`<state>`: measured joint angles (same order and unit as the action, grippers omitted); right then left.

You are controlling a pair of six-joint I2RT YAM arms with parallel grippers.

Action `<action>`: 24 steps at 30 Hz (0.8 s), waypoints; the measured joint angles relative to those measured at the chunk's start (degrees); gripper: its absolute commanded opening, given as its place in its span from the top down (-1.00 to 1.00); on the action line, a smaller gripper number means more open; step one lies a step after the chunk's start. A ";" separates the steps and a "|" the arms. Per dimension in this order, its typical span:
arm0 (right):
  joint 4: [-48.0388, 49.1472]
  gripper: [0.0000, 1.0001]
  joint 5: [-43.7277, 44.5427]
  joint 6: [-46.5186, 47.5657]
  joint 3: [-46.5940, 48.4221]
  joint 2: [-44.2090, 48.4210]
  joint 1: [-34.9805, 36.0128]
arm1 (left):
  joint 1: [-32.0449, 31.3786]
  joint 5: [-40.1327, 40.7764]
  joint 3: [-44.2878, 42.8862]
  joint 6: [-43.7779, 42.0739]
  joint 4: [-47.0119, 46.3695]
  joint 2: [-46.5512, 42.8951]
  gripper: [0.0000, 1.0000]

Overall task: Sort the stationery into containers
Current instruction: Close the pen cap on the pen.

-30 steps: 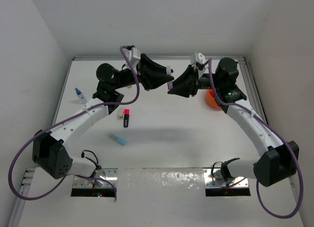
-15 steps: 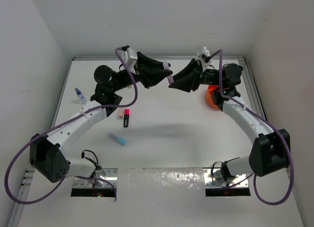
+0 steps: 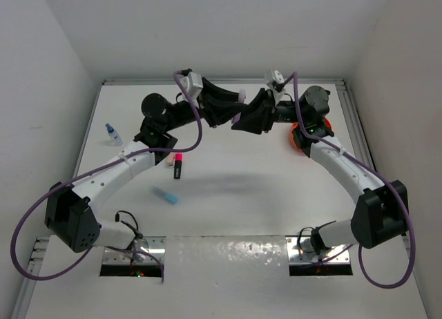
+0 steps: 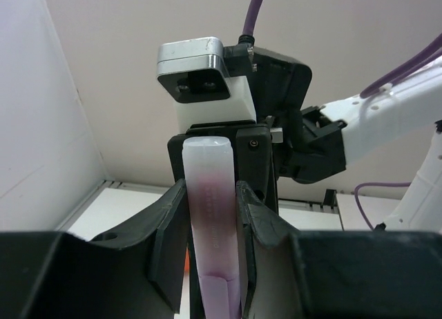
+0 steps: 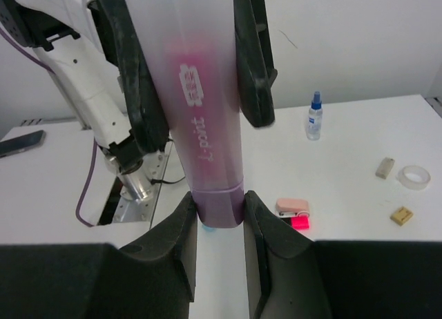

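A pink highlighter (image 3: 239, 97) with a frosted lilac body hangs in mid-air over the back of the table, held between both grippers. My left gripper (image 3: 233, 109) is shut on one end of it (image 4: 210, 222). My right gripper (image 3: 243, 117) faces it, its jaws closed on the other end (image 5: 207, 112). The round orange tub (image 3: 298, 141) stands behind the right arm, mostly hidden. On the table lie a black marker with a pink cap (image 3: 177, 166), a light-blue highlighter (image 3: 166, 195) and a blue-capped bottle (image 3: 112, 133).
A pinkish-beige block (image 3: 170, 155) lies beside the marker. The right wrist view shows the bottle (image 5: 314, 117), a clear tape ring (image 5: 415, 175) and two beige blocks (image 5: 385, 168) (image 5: 400, 215). White walls enclose the table at the left, back and right.
The two arms have drawn together above the table's back. The right gripper has moved left, and its jaws are still shut on one end of the highlighter, also still held by the left gripper.
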<state>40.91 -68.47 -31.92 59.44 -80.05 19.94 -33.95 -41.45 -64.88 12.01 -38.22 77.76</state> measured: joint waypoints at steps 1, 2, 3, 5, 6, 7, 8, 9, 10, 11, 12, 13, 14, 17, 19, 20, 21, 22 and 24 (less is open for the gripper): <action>-1.05 1.00 0.46 0.74 0.00 0.00 0.15 | -0.15 0.17 -0.22 -0.52 0.68 0.35 1.00; -2.19 1.00 1.05 1.55 0.00 0.00 0.33 | -0.17 0.35 -0.33 -1.22 1.27 0.55 1.00; -2.97 1.00 1.55 2.16 0.00 0.00 0.48 | -0.17 0.55 -0.31 -1.88 1.77 0.63 1.00; -4.28 1.00 2.75 3.23 0.00 0.00 0.70 | -0.17 1.01 -0.20 -3.15 2.56 0.63 1.00; -4.90 1.00 3.56 3.74 0.00 0.02 0.76 | -0.13 1.27 -0.09 -3.69 2.69 0.61 1.00; -5.33 1.00 4.13 3.96 -0.02 0.04 0.76 | -0.07 1.57 0.11 -4.31 2.78 0.55 1.00; -5.49 1.00 4.70 4.13 -0.07 0.07 0.74 | -0.04 1.90 0.22 -4.81 2.86 0.48 1.00; -5.53 1.00 5.16 4.22 -0.13 0.07 0.59 | 0.04 2.21 0.39 -5.29 2.84 0.39 1.00; -5.64 1.00 5.53 4.35 -0.28 0.09 0.44 | 0.24 2.49 0.61 -5.77 2.91 0.24 1.00; -5.66 1.00 5.88 4.50 -0.46 0.15 0.44 | 0.26 2.73 0.83 -6.10 2.95 0.15 1.00; -5.84 1.00 6.12 4.57 -0.57 0.17 0.42 | 0.28 2.91 1.01 -6.40 2.93 0.09 1.00; -5.99 1.00 6.36 4.66 -0.63 0.17 0.42 | 0.28 3.04 1.16 -6.69 2.89 0.07 1.00; -6.27 1.00 6.54 4.74 -0.63 0.17 0.42 | 0.28 3.15 1.27 -6.84 2.84 0.07 1.00; -6.16 1.00 6.84 4.68 -0.90 0.17 0.42 | 0.31 3.30 1.49 -7.06 2.60 0.04 1.00; -5.31 1.00 7.02 4.07 -1.42 0.17 0.42 | 0.31 3.37 1.70 -7.21 2.64 0.02 1.00; -4.92 1.00 7.08 3.67 -1.64 0.17 0.37 | 0.31 3.43 1.86 -7.28 2.62 0.02 1.00; -4.87 1.00 7.08 3.43 -1.70 0.17 0.33 | 0.31 3.56 1.97 -7.30 2.62 -0.02 1.00; -4.85 1.00 7.10 3.39 -1.70 0.17 0.28 | 0.31 3.76 2.08 -7.30 2.54 -0.04 1.00; -4.92 1.00 7.23 3.43 -1.70 0.20 0.26 | 0.31 4.20 2.60 -7.28 2.12 -0.28 1.00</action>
<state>35.99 -61.23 -28.49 57.74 -79.85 20.21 -33.65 -37.26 -62.28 4.73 -36.10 77.47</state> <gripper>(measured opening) 0.265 0.261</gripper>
